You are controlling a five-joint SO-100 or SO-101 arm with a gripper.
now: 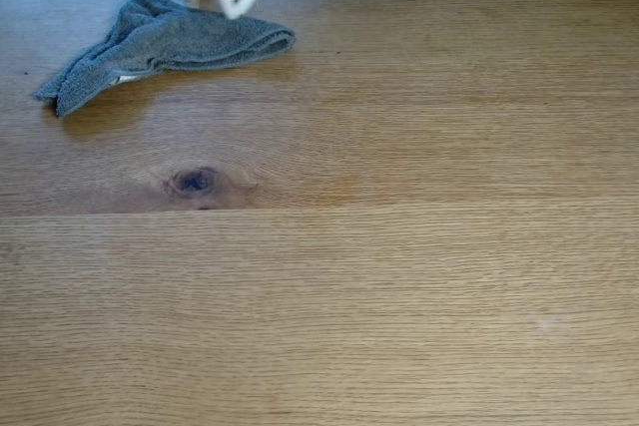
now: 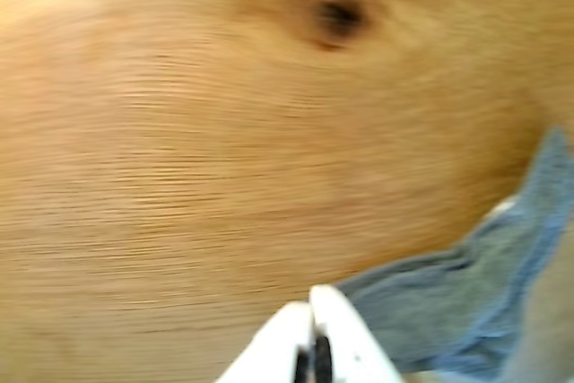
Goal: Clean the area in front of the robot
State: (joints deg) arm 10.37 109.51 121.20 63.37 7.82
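Oak bench bare in front of the robot; grey cloth bunched at its far left.

In the wrist view the white claw has its tips pressed together on nothing, the cloth just beside it to the right, the dark knot further off. With the jaws closed, a descent here would likely push the cloth aside or scrape wood instead of gripping it.

grey terry cloth crumpled, lying flat at upper left in fixed view; wrist view has it at lower right, blurred.
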